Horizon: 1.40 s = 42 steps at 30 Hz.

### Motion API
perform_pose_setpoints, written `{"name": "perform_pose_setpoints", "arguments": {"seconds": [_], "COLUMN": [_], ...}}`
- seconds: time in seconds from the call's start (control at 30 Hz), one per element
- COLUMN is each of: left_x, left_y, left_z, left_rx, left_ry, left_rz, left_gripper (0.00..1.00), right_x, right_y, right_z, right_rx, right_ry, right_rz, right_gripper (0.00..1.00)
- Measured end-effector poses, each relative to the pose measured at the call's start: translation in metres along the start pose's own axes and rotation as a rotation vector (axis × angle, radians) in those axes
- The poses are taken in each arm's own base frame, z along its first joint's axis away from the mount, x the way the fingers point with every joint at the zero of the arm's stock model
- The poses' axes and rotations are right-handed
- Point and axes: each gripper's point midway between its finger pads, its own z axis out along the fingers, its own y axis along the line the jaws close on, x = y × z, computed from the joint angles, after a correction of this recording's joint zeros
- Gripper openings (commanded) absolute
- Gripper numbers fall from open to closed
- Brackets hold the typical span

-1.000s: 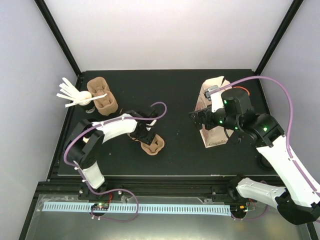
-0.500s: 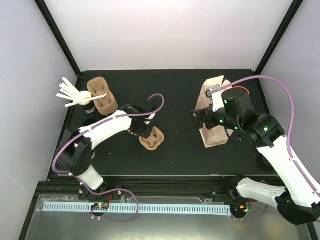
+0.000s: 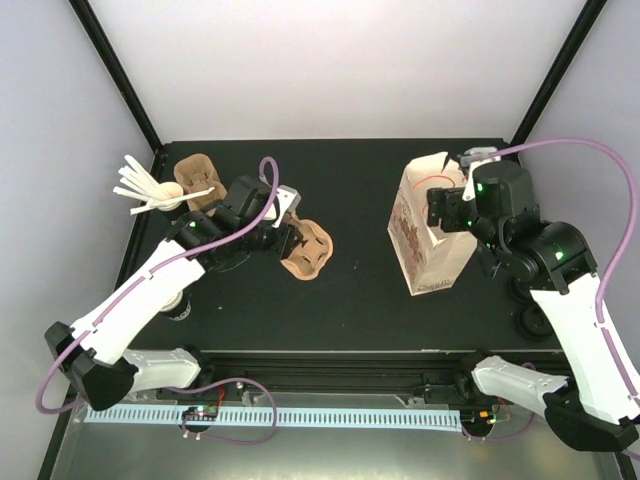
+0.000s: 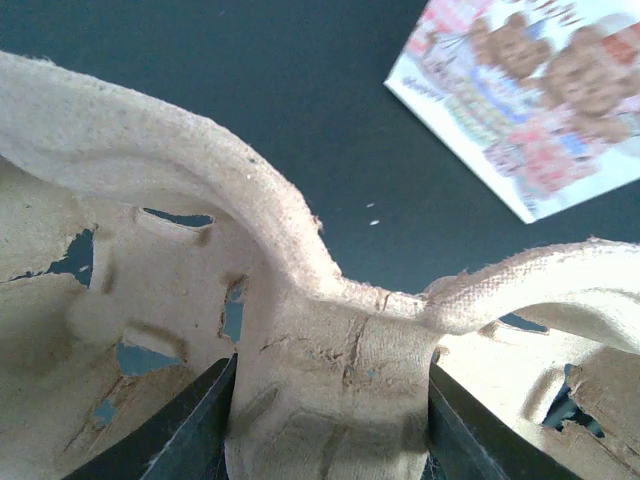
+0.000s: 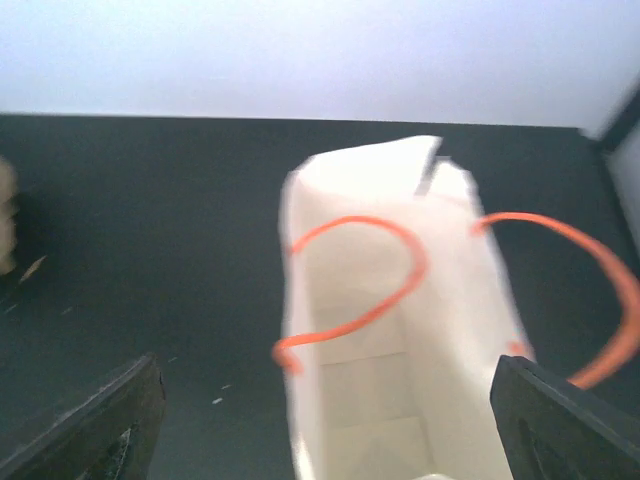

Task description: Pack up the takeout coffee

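Nothing legible — print on the paper bag [image 3: 425,250] is too blurred.

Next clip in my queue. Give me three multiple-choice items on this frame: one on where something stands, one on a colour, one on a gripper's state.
1. Where does the paper bag stand?
A. On the right side of the table, below the right gripper
B. At the table's back left corner
C. At the table's front left corner

2. What colour are the bag's handles?
A. Blue
B. Orange
C. Green

3. What is the left gripper doing?
A. Hanging open over bare table
B. Pulling a bag handle
C. Clamping the centre ridge of a pulp cup carrier

Answers:
1 A: the top view shows the bag on the right, with the open right gripper over its mouth.
2 B: the right wrist view shows orange loops.
3 C: the left wrist view shows a finger pressed against each side of the ridge.
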Motion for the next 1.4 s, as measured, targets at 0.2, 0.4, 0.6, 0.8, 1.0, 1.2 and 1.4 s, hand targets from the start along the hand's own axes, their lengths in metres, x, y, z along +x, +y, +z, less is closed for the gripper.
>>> {"name": "perform_pose_setpoints", "arguments": {"seconds": [0.2, 0.4, 0.6, 0.8, 1.0, 1.2, 1.4], "left_x": [-0.017, -0.029, -0.040, -0.047, -0.054, -0.062, -0.093], "left_y": [-0.027, -0.045, -0.060, -0.069, -0.073, -0.075, -0.090], "left_z": [-0.023, -0.034, -0.052, -0.073, -0.093, -0.098, -0.114], "left_rx": [0.151, 0.260, 0.348, 0.399, 0.423, 0.424, 0.478], "left_ry": [-0.102, -0.186, -0.257, -0.324, -0.396, -0.411, -0.472], "left_rz": [0.003, 0.020, 0.046, 0.073, 0.096, 0.103, 0.127], "left_gripper": [0.46, 0.46, 0.46, 0.47, 0.47, 0.47, 0.47], "right_x": [-0.003, 0.013, 0.019, 0.030, 0.029, 0.025, 0.025], "right_y": [-0.066, -0.109, -0.108, -0.118, -0.110, -0.054, 0.002], "right_z": [0.003, 0.003, 0.030, 0.045, 0.052, 0.057, 0.039], "right_rx": [0.254, 0.360, 0.334, 0.399, 0.345, 0.016, -0.275], "right_ry": [-0.031, -0.031, 0.024, 0.058, 0.080, 0.127, 0.141], "right_rz": [0.169, 0.320, 0.372, 0.371, 0.316, 0.239, 0.165], "right_gripper": [0.87, 0.73, 0.65, 0.42, 0.06, 0.01, 0.01]}}
